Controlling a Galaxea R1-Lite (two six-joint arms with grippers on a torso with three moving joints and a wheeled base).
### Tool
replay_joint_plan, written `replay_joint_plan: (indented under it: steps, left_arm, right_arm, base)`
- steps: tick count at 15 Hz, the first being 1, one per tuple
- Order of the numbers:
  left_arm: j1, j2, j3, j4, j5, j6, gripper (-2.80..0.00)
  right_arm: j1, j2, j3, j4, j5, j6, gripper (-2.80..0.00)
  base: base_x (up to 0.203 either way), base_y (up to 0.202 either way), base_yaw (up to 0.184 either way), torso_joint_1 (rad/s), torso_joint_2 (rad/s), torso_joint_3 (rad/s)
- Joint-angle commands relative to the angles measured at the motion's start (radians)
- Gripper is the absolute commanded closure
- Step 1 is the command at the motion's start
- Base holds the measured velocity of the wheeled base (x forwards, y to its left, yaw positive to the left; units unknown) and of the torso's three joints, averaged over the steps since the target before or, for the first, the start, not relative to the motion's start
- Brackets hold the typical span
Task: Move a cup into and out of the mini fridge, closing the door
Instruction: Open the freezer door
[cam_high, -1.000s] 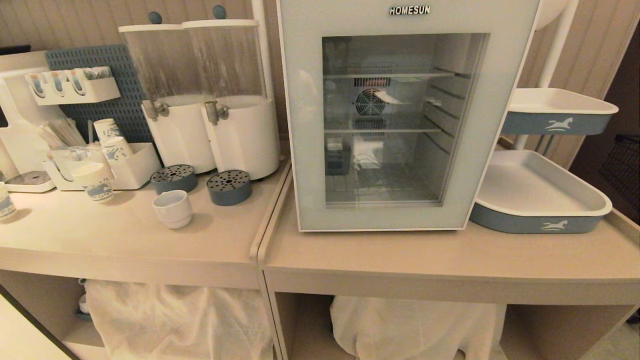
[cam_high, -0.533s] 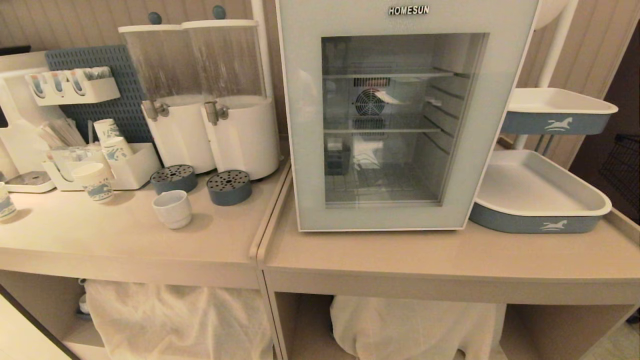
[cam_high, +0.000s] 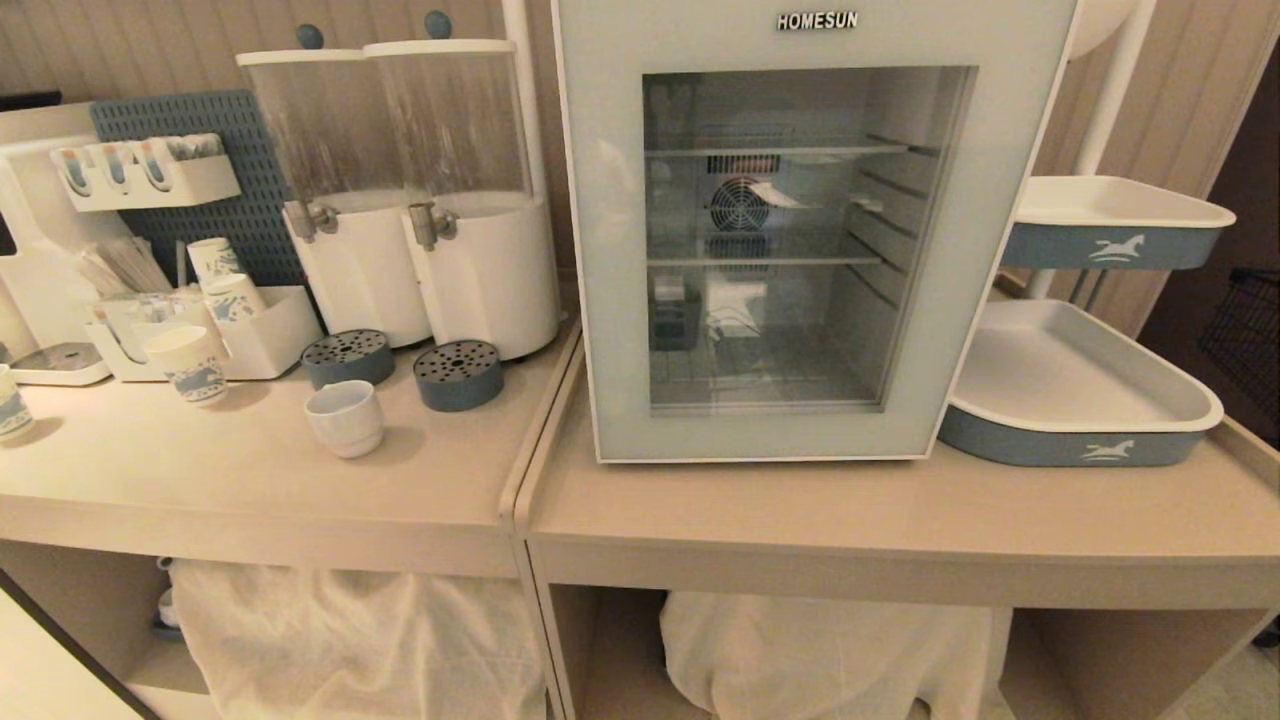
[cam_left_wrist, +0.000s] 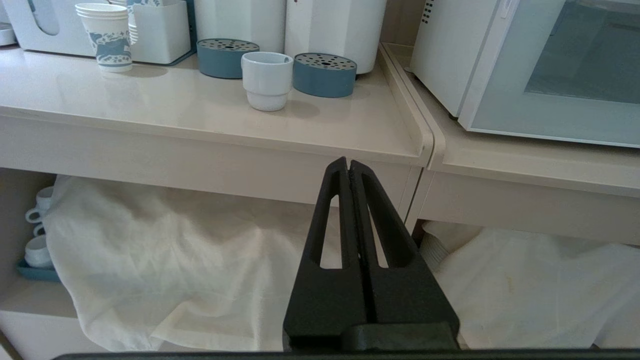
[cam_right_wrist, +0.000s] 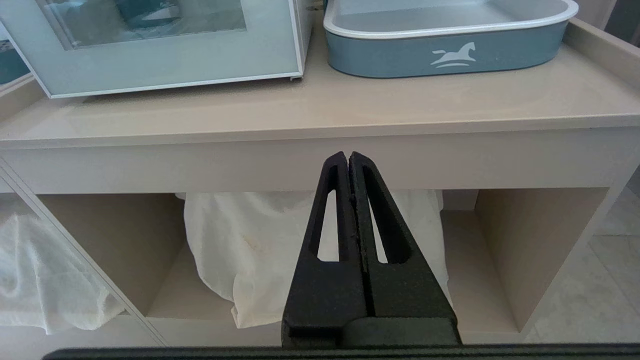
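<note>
Both arms hang low in front of a beige counter, below its top, and neither shows in the head view. The left gripper (cam_left_wrist: 348, 167) is clenched, its 2 black fingers pressed flat together and holding nothing. It points at the counter's front edge, near the seam between 2 counter sections. Up and beyond it, a little toward the left, the cup (cam_left_wrist: 266, 80) stands upright on the counter (cam_left_wrist: 150, 107), well apart from the gripper. The cup sits just in front of 2 round blue drip trays (cam_left_wrist: 324, 74) at the foot of 2 white drink dispensers (cam_high: 420, 200). Farther left stands a paper cup (cam_left_wrist: 109, 36) with blue print.

The right gripper (cam_right_wrist: 348, 161) is also clenched and empty, pointing at the counter's front edge. Above and beyond it, toward the left, the mini fridge (cam_high: 810, 230) stands on the counter with its door (cam_right_wrist: 165, 57) shut. Above and to the right of this gripper lies a blue tray (cam_right_wrist: 450, 42) with a white horse mark. White cloth (cam_right_wrist: 255, 255) fills the open shelf behind the fingers.
</note>
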Motion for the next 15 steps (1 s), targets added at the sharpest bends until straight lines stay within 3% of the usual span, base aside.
replay_joint_plan:
  steps: [1,12,15]
  left_arm:
    - [0.000,-0.005,0.040,0.001,-0.003,-0.008,0.00]
    - [0.000,-0.003,0.040,0.015,-0.011,0.061,0.00]
    - [0.000,-0.003,0.037,0.117,-0.044,0.063,0.00]
  right_arm:
    - [0.001,0.001,0.000,0.000,0.000,0.000,0.00]
    - [0.001,0.001,0.000,0.000,0.000,0.000,0.00]
    - [0.001,0.001,0.000,0.000,0.000,0.000,0.00]
  base:
    - [0.000,0.000,0.000,0.000,0.00,0.000]
    - [0.000,0.000,0.000,0.000,0.00,0.000]
    - [0.000,0.000,0.000,0.000,0.00,0.000]
